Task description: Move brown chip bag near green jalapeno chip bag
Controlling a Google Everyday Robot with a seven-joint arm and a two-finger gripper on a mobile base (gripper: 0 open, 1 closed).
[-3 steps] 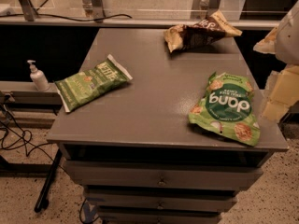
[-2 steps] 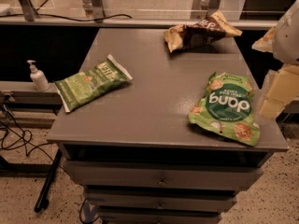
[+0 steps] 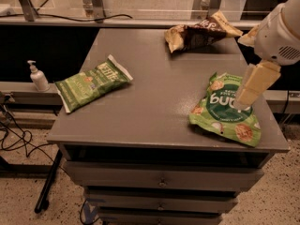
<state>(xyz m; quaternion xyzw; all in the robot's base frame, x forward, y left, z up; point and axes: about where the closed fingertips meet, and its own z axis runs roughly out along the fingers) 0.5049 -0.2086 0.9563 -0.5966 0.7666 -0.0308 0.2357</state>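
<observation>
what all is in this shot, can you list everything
brown chip bag: one, dark brown with tan ends, far edge of the cabinet top, right of centre
green jalapeno chip bag: one, mid green, left side of the top
dang pouch: one, bright green, near right corner
cabinet: one, grey, drawers below
pump bottle: one, white, ledge left of the cabinet
pole: one, black, slanting to the floor at left
robot arm: one, white, upper right
end effector: one, cream, over the dang pouch's right part, apart from the brown chip bag
</observation>
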